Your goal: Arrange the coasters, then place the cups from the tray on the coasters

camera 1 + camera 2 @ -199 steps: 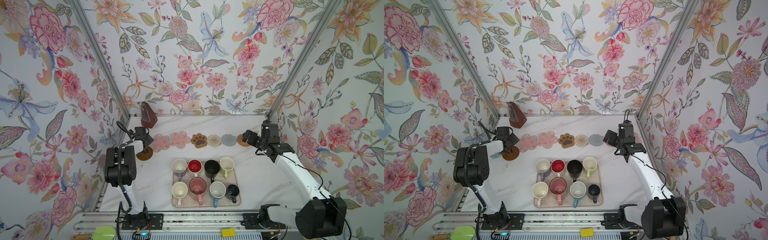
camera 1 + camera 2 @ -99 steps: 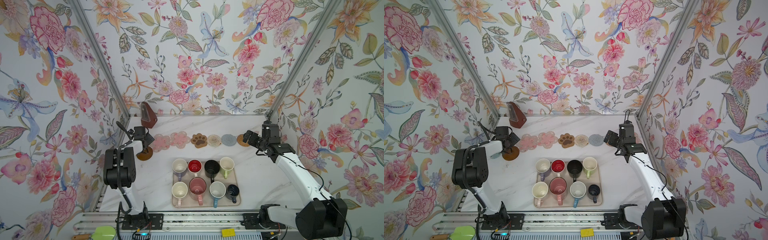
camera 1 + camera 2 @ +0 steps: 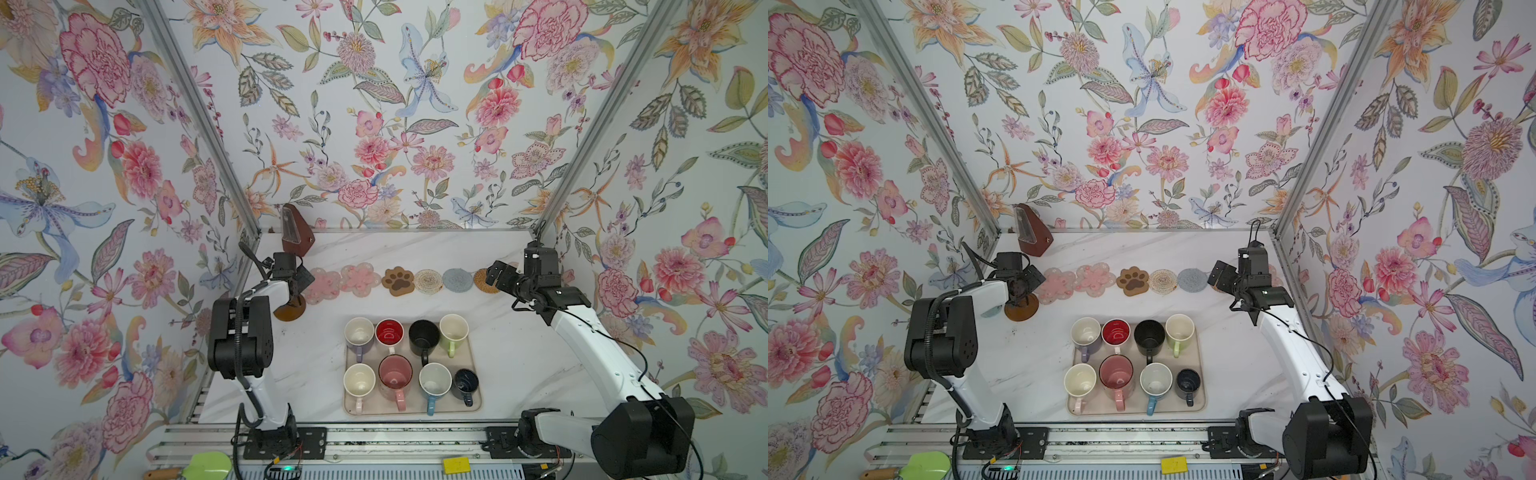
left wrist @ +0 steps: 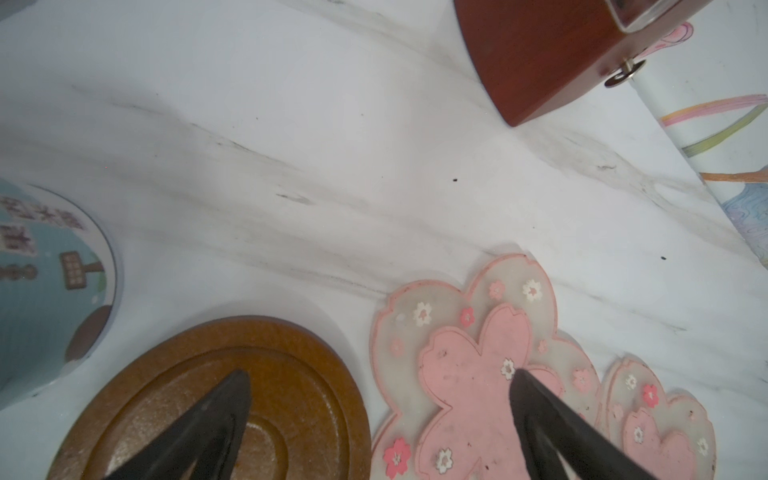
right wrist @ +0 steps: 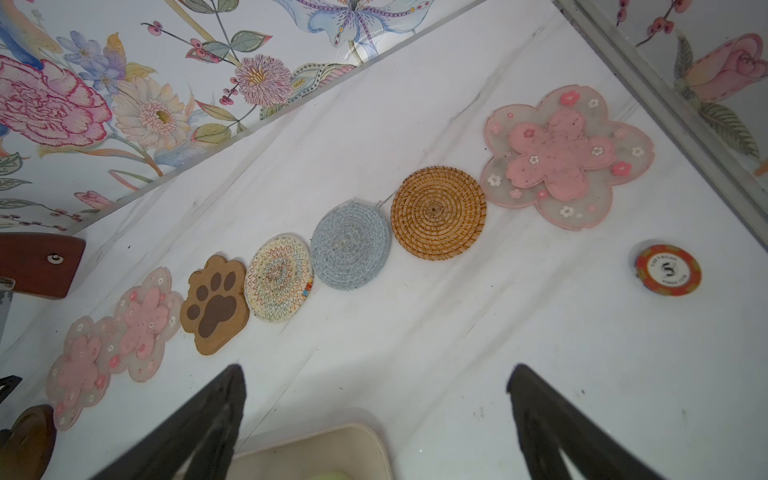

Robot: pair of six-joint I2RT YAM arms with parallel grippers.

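The line across the back of the desk [image 3: 415, 249] goes, left to right: first pink flower [image 3: 322, 284], second pink flower [image 3: 360, 279] right up against it, paw print coaster [image 3: 399, 281], cream woven round [image 3: 428, 281], grey woven round [image 3: 457, 279], tan rattan coaster [image 5: 438, 212], then a third pink flower [image 5: 567, 156] over by the right wall. The brown disc [image 3: 289, 311] is the odd one out: it lies off the line, nearer the front, just beside the first pink flower

The left fingers [image 4: 208, 424] are spread wide with nothing between them, one tip over the brown disc and one over the first pink flower. Can't tell if they actually touch. The right fingers [image 5: 552, 424] are wide apart too and empty, hanging over bare desk in front of the grey and rattan ones

The tray [image 3: 473, 405] sits front and centre with two rows of four on it: lavender cup [image 3: 358, 332], red-inside cup [image 3: 389, 332], black cup [image 3: 424, 334] and light green cup [image 3: 454, 328] at the back; cream-pink cup [image 3: 359, 379], speckled pink cup [image 3: 395, 372], blue cup [image 3: 434, 379] and small navy cup [image 3: 465, 380] in front, handles pointing to the front

There's also a poker chip [image 5: 668, 270] lying near the third pink flower
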